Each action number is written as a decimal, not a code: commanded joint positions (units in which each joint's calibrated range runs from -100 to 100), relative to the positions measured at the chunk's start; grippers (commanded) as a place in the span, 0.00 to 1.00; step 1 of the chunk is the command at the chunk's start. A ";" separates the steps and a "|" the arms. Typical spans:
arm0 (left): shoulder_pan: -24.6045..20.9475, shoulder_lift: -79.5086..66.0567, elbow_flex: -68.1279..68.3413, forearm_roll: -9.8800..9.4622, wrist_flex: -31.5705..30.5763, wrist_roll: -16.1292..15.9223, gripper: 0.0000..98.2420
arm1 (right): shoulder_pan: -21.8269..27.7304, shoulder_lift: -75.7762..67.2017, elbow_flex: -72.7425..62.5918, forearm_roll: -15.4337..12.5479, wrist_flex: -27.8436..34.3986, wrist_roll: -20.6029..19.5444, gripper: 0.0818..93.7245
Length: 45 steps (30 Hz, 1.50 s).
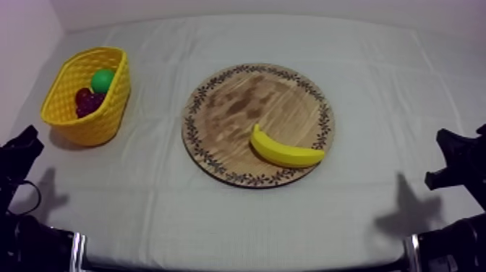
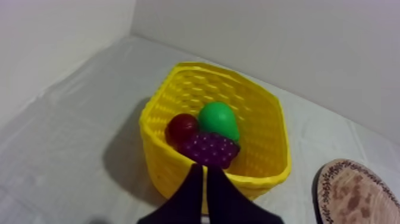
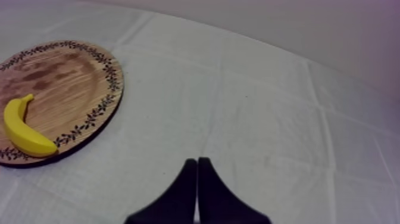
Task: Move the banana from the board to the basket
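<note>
A yellow banana [image 1: 286, 150] lies on the front right part of the round wooden board [image 1: 239, 101] in the middle of the table; it is also on the board [image 3: 65, 77] as the banana [image 3: 21, 132] in the right wrist view. The yellow basket [image 1: 72, 108] stands at the far left and holds a green pear [image 2: 218, 119], a small red fruit [image 2: 181, 127] and purple grapes [image 2: 209, 149]. My left gripper [image 2: 205, 171] is shut on nothing, just short of the basket [image 2: 262, 125]. My right gripper [image 3: 197, 162] is shut over bare cloth, right of the board.
The left arm [image 1: 18, 152] is held up at the table's left edge, the right arm [image 1: 459, 159] at the right edge. A wall rises behind the table. Grey-white cloth lies open between board and basket.
</note>
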 commanded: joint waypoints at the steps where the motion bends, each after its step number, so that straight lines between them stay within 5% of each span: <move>1: -0.02 -0.02 0.02 0.00 0.00 -0.01 0.00 | 0.02 0.00 0.01 0.01 0.05 0.01 0.00; 13: 0.67 -0.02 0.02 0.00 0.00 -0.20 0.00 | 0.02 0.00 0.01 0.01 0.05 0.01 0.00; 19: 7.20 -0.22 0.02 0.00 -0.06 -0.61 0.00 | 0.02 0.00 0.01 0.01 0.05 0.01 0.00; 27: 14.74 -0.27 -0.26 0.04 1.19 -5.12 0.00 | 0.02 0.00 0.01 0.01 0.05 0.01 0.00; 37: 18.35 4.35 -5.64 0.05 2.05 -5.18 0.00 | 0.02 0.00 0.01 0.01 0.05 0.01 0.00; 45: 20.72 23.79 -27.11 0.81 13.52 -8.16 0.00 | 0.02 0.00 0.01 0.01 0.05 0.01 0.00</move>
